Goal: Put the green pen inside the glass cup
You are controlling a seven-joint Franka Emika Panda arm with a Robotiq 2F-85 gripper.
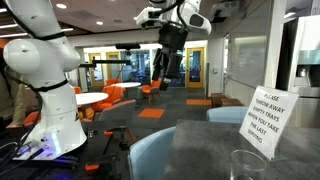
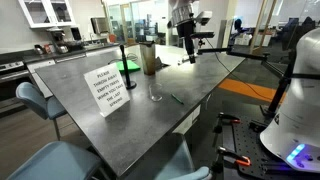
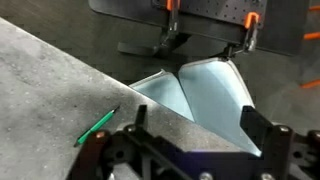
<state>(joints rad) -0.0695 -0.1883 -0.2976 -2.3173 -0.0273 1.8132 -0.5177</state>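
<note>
The green pen (image 2: 177,98) lies flat on the grey table, near its edge. In the wrist view the green pen (image 3: 97,126) shows at the lower left, left of my left finger. The glass cup (image 2: 155,92) stands upright on the table just beside the pen and apart from it. It also shows at the bottom right of an exterior view (image 1: 245,165). My gripper (image 3: 195,116) is open and empty. It hangs well above the table (image 2: 188,55), to one side of the pen and cup. It also shows in an exterior view (image 1: 166,80).
A white paper sign (image 2: 107,88) stands on the table (image 2: 120,125) by the cup. A brown container (image 2: 148,58) and a green object (image 2: 128,67) stand further back. Blue chairs (image 3: 205,95) sit below the table edge.
</note>
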